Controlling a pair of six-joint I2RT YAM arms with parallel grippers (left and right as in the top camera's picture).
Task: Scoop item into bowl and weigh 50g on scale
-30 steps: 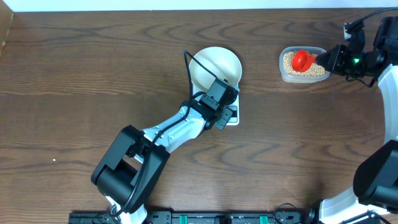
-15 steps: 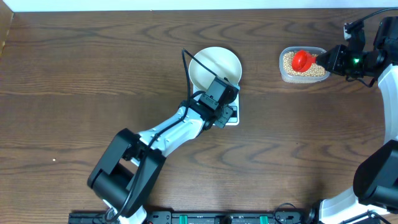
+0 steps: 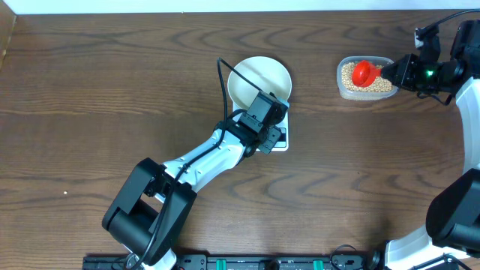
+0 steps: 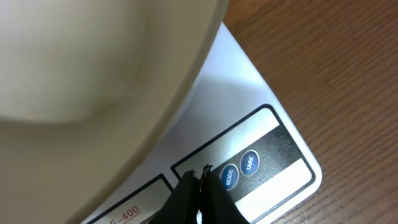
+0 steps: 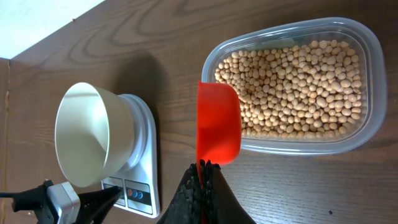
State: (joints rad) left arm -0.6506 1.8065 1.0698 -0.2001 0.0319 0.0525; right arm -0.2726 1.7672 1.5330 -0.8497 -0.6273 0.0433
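The white bowl (image 3: 259, 81) stands empty on the scale (image 3: 283, 144). My left gripper (image 4: 200, 171) is shut with nothing in it. Its tips hover just above the scale's front panel (image 4: 273, 146), just left of the MODE button (image 4: 229, 177) and TARE button (image 4: 249, 163). The bowl's side (image 4: 93, 62) fills the upper left of that view. My right gripper (image 5: 204, 165) is shut on the handle of a red scoop (image 5: 217, 121). The scoop hangs at the near rim of a clear tub (image 5: 373, 74) full of beige beans (image 5: 298, 87). Whether the scoop holds beans is hidden.
The tub (image 3: 366, 91) sits at the table's far right, about a hand's width from the bowl. A black cable (image 3: 223, 90) arcs from my left wrist over the bowl's left side. In the right wrist view the bowl (image 5: 87, 134) and scale (image 5: 140, 186) lie to the left.
My left arm's elbow has drifted a little toward the front left while its fingertips have risen just above the scale. The right arm and scoop have not moved.
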